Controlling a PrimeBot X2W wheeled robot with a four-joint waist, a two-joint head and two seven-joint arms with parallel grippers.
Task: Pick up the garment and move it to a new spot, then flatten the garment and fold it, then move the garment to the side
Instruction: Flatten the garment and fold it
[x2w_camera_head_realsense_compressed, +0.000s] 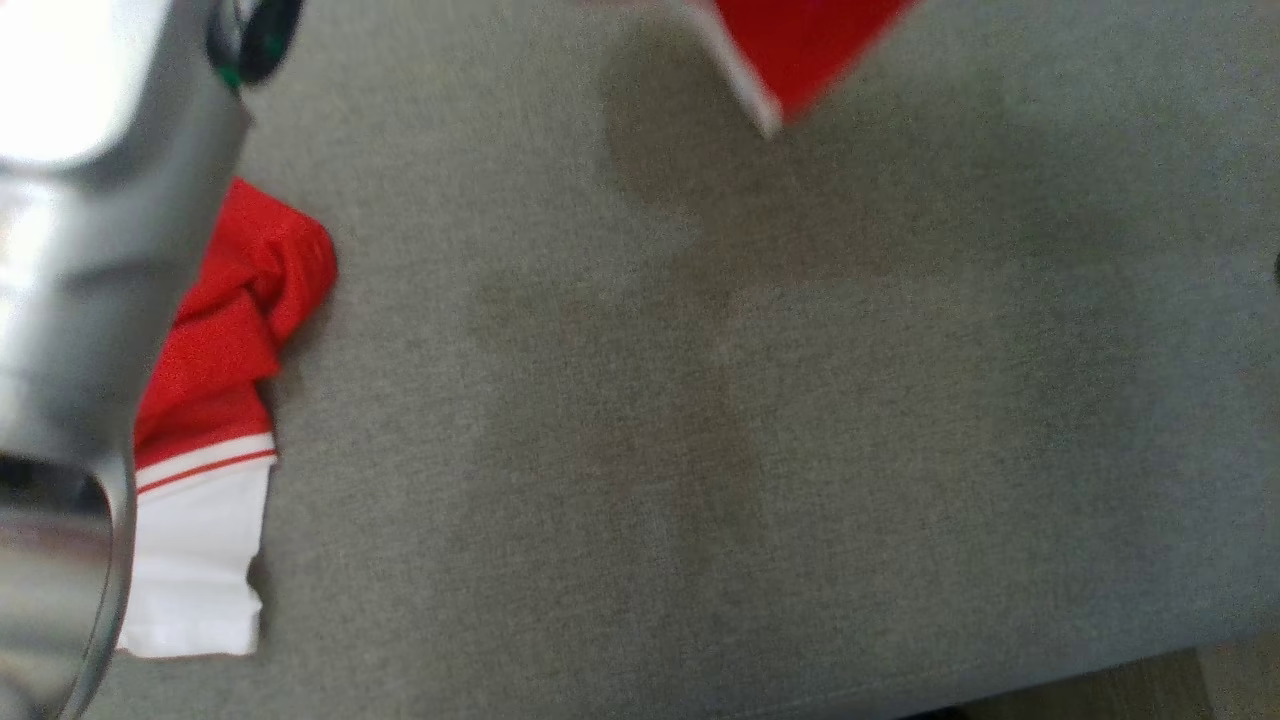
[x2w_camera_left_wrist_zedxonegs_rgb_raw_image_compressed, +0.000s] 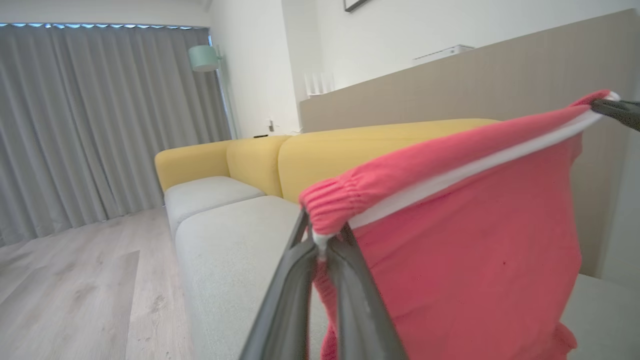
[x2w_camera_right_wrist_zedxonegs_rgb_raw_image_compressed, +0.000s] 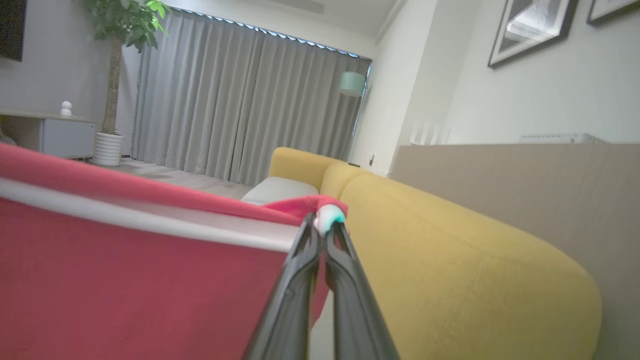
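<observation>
Above the sofa (x2w_camera_left_wrist_zedxonegs_rgb_raw_image_compressed: 225, 240) seat, garment (x2w_camera_left_wrist_zedxonegs_rgb_raw_image_compressed: 465, 250) hangs stretched btwn both claws: left gripper (x2w_camera_left_wrist_zedxonegs_rgb_raw_image_compressed: 320, 239) and right gripper (x2w_camera_right_wrist_zedxonegs_rgb_raw_image_compressed: 322, 226) each clamped on a waistband (x2w_camera_left_wrist_zedxonegs_rgb_raw_image_compressed: 450, 175) end. Step: prob. carrying to new spot. Next: lower it w/ band taut, lay flat. Garment's low end cut off; head view blurry, left forearm (x2w_camera_head_realsense_compressed: 90, 250) hides part.
</observation>
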